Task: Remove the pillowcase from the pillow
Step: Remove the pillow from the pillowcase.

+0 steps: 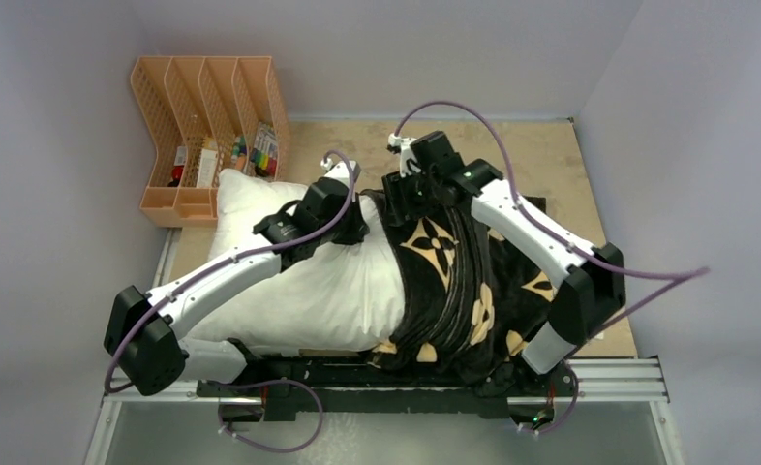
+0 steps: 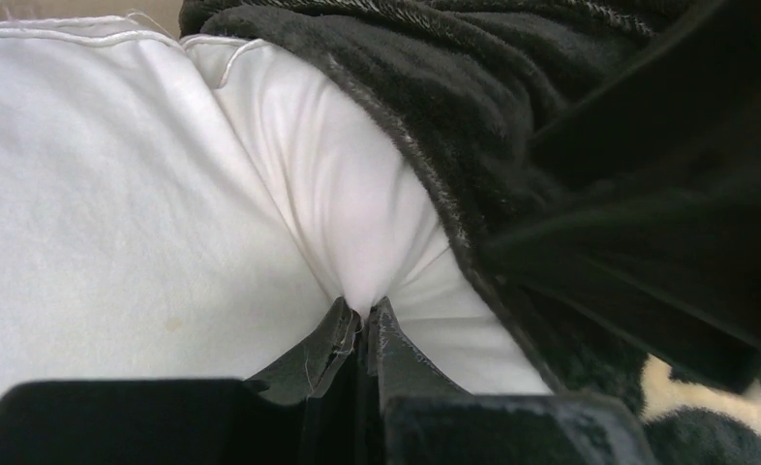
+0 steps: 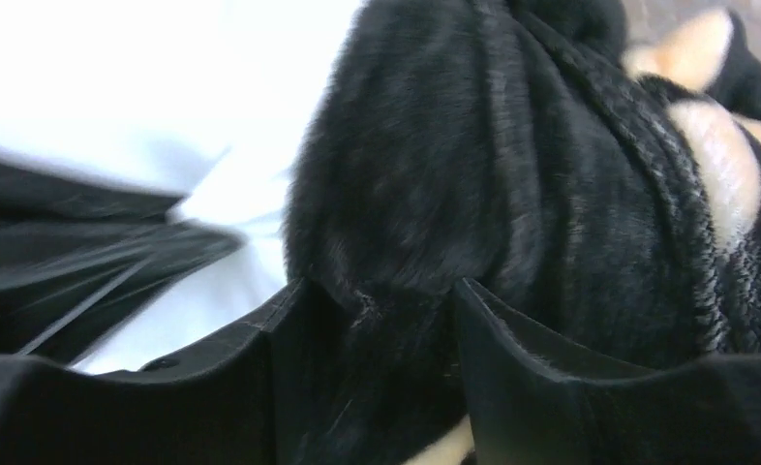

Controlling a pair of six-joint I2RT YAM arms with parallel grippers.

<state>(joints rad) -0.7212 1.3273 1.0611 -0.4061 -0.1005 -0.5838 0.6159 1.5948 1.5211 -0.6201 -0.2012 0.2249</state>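
Observation:
The white pillow (image 1: 299, 291) lies across the table, its left half bare. The black plush pillowcase (image 1: 454, 281) with tan flower motifs is bunched over its right half. My left gripper (image 1: 355, 221) is at the far side of the pillow by the cover's edge. In the left wrist view it (image 2: 365, 308) is shut on a pinched fold of the pillow (image 2: 115, 194), with the pillowcase (image 2: 551, 126) just to the right. My right gripper (image 1: 403, 199) is at the far edge of the cover. Its jaws (image 3: 377, 291) stand apart with black pillowcase (image 3: 454, 145) plush bulging between them and the pillow (image 3: 115, 77) to the left.
An orange mesh desk organizer (image 1: 207, 126) with pens and small items stands at the back left, close to the pillow's far corner. The wooden tabletop (image 1: 551, 165) shows at the back right. A metal rail (image 1: 609, 380) runs along the near edge by the arm bases.

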